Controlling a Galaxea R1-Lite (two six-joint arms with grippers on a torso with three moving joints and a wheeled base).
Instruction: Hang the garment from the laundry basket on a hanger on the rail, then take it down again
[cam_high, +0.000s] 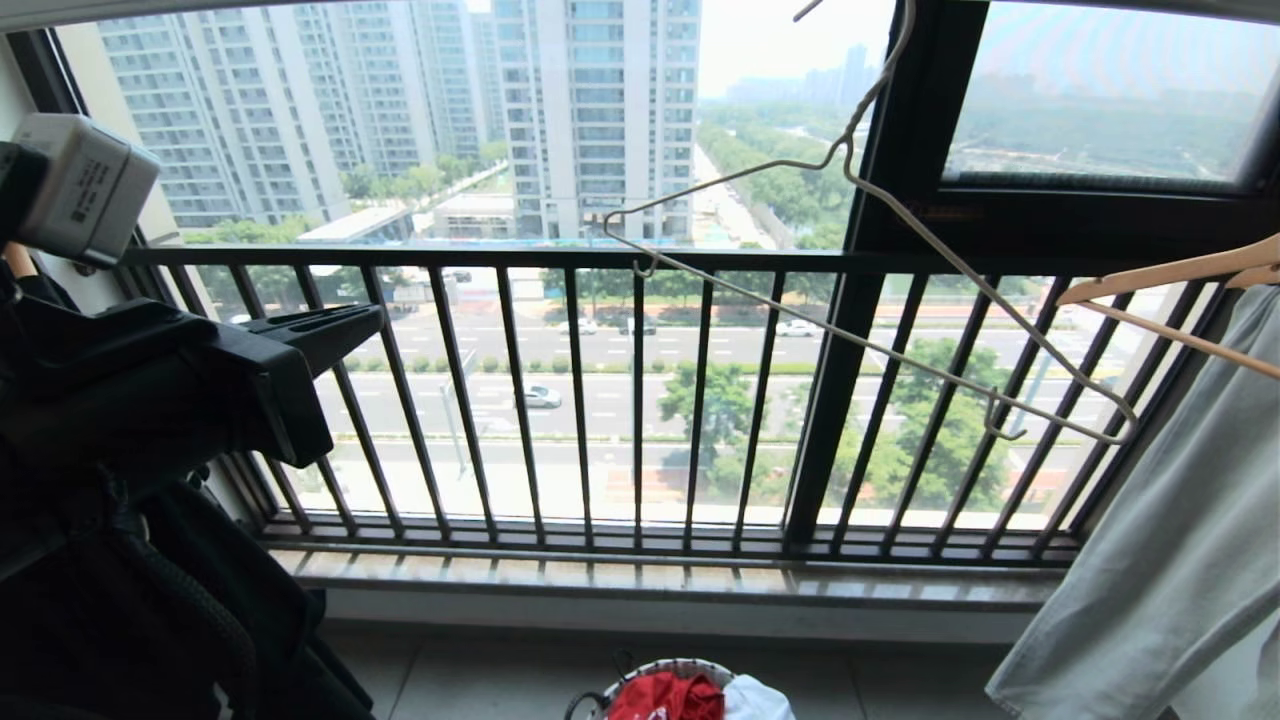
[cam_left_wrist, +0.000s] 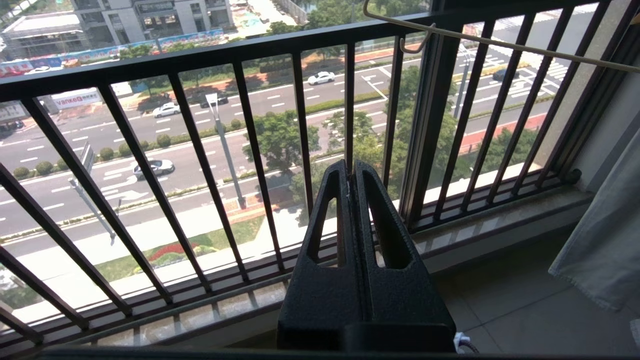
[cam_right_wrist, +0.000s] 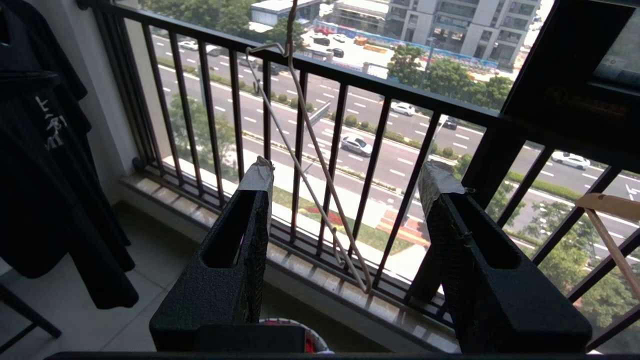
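hanging in front of the window railing (cam_right_wrist: 350, 115), the right pincer (cam_right_wrist: 345, 192) has its two taped fingers spread well apart with nothing between them. ahead of that pincer and higher, the hanger (cam_right_wrist: 320, 165) dangles empty by its long hook, seen nearly edge-on in the right wrist view; in the head view its long bottom wire slopes down toward the robot's right. no rail shows in any frame.

the garment (cam_high: 668, 697) lies bunched in the laundry basket (cam_high: 668, 666) on the floor, low and about centred before the robot, beside a bit of white cloth (cam_high: 756, 697). so the thing to fetch lies below both arms. the basket's rim just peeks under the right pincer's fingers in its wrist view, so i judge the right arm the nearer one for a downward reach.

the left pincer (cam_left_wrist: 351, 172) is pressed closed, holding nothing, raised at the robot's left and pointing at the railing.

room for moving: a black t-shirt (cam_right_wrist: 45, 150) hangs on the left, a pale grey garment (cam_high: 1160, 560) on a wooden hanger (cam_high: 1170, 275) on the right, leaving an open lane over the basket.
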